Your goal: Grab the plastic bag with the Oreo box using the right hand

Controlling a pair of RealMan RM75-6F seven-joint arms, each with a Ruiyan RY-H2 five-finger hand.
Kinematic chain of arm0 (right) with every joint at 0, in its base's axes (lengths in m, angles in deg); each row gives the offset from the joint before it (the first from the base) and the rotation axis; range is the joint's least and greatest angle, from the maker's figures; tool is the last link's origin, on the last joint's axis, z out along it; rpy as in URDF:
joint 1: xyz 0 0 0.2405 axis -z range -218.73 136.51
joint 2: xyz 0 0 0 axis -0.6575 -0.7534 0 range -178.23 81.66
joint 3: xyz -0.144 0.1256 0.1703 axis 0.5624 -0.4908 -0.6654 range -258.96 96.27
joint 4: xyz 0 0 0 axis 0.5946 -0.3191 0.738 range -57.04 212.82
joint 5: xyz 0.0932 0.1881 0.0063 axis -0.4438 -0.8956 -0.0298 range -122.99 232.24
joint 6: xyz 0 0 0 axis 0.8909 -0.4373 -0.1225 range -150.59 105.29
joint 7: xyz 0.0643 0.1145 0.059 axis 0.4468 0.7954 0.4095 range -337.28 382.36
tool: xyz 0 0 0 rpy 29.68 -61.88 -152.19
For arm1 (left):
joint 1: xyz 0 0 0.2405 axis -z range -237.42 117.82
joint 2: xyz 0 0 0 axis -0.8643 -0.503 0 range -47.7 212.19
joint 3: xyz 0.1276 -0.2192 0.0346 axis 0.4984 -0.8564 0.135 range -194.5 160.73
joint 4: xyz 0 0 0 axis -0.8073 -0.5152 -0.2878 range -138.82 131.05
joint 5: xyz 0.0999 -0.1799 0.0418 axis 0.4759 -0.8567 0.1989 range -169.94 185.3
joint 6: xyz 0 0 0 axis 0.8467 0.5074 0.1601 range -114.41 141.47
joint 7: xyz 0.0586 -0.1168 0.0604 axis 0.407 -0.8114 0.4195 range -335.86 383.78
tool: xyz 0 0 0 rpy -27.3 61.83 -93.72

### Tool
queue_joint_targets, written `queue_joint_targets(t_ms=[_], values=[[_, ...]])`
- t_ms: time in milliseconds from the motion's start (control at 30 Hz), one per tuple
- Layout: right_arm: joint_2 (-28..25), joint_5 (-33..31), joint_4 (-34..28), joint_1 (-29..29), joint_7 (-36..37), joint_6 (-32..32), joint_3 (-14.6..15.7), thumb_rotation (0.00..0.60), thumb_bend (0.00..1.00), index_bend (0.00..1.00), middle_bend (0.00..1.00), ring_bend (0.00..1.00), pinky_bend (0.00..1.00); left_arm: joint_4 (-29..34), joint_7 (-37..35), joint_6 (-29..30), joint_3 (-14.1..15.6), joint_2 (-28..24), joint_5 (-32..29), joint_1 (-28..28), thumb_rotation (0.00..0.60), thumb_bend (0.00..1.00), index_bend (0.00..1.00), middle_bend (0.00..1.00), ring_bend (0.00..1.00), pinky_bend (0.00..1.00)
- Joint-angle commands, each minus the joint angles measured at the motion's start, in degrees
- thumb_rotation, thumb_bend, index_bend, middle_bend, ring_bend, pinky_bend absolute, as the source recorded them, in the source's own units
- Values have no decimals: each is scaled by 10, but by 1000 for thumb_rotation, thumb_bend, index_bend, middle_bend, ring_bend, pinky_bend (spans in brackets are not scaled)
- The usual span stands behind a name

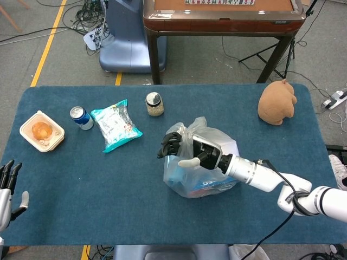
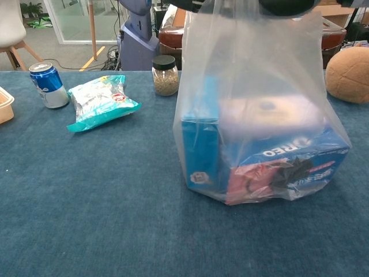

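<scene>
A clear plastic bag (image 1: 217, 142) stands on the blue table, a little right of the middle, with a blue Oreo box (image 1: 209, 187) inside. In the chest view the bag (image 2: 253, 69) rises taut to the top edge of the frame and the Oreo box (image 2: 277, 156) lies at its bottom. My right hand (image 1: 187, 151) is at the bag's top left, dark fingers curled over the gathered plastic and thumb below it, gripping it. Only dark parts of that hand (image 2: 285, 6) show in the chest view. My left hand (image 1: 8, 189) hangs at the table's near left edge, fingers apart, empty.
A soda can (image 1: 81, 117), a teal snack packet (image 1: 115, 125) and a glass jar (image 1: 154, 104) stand left of and behind the bag. A takeaway box (image 1: 42, 131) sits far left. A brown plush toy (image 1: 276, 102) lies at the back right.
</scene>
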Motion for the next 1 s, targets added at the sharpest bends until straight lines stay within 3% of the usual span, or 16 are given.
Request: queue_joint_targets(t_ms=[33, 233, 467, 633, 800, 1000], values=[[15, 12, 41, -24, 113, 5, 19, 600, 32, 495, 551, 406, 383, 0, 0, 1, 0, 0, 1, -1, 600, 455, 0, 0, 0, 0], [30, 29, 100, -34, 207, 38, 35, 600, 109, 597, 655, 522, 506, 1, -1, 1, 0, 0, 2, -1, 600, 455, 0, 0, 0, 0], [24, 44, 122, -38, 233, 96, 40, 600, 164, 670, 717, 611, 624, 2, -2, 4, 0, -1, 3, -3, 600, 455, 0, 0, 0, 0], [1, 25, 97, -39, 235, 103, 38, 600, 256, 722, 766, 683, 724, 2, -1, 4, 1, 0, 4, -4, 600, 455, 0, 0, 0, 0], [-50, -38, 35, -46, 213, 46, 24, 600, 384, 840, 870, 817, 853, 2, -2, 2, 0, -1, 5, -3, 600, 455, 0, 0, 0, 0], [-100, -74, -19, -50, 185, 16, -5, 600, 473, 920, 947, 913, 932, 0, 0, -1, 0, 2, 5, -2, 600, 455, 0, 0, 0, 0]])
